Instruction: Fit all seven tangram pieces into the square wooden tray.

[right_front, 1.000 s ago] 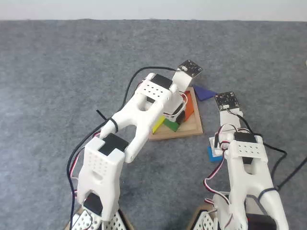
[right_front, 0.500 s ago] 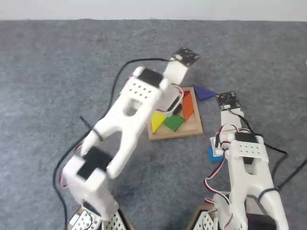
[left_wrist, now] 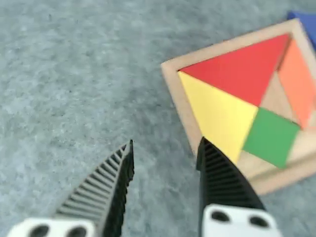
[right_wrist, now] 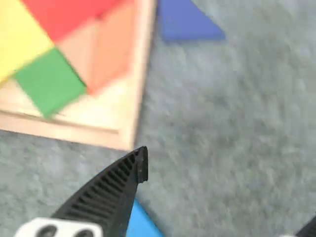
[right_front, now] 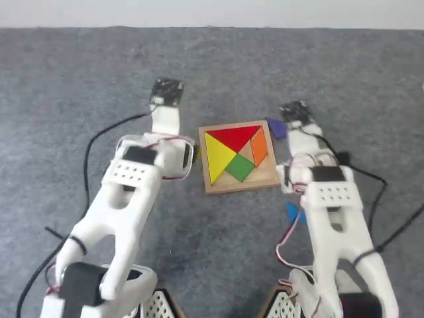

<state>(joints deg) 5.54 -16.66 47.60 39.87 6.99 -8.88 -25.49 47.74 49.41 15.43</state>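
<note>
The left gripper (left_wrist: 166,144) hangs over the grey carpet (left_wrist: 74,74) with its fingers apart and nothing between them. The square wooden tray (left_wrist: 170,81) lies just beside it, between it and the right gripper (right_wrist: 224,192), which is also spread wide and empty. The tray holds a red triangle (left_wrist: 242,69), a yellow triangle (left_wrist: 217,113), a green square (left_wrist: 270,137) and an orange piece (left_wrist: 298,81). A dark blue triangle (right_wrist: 185,22) lies ahead of the right gripper, and a light blue piece (right_wrist: 140,222) lies close by one of its fingers.
</note>
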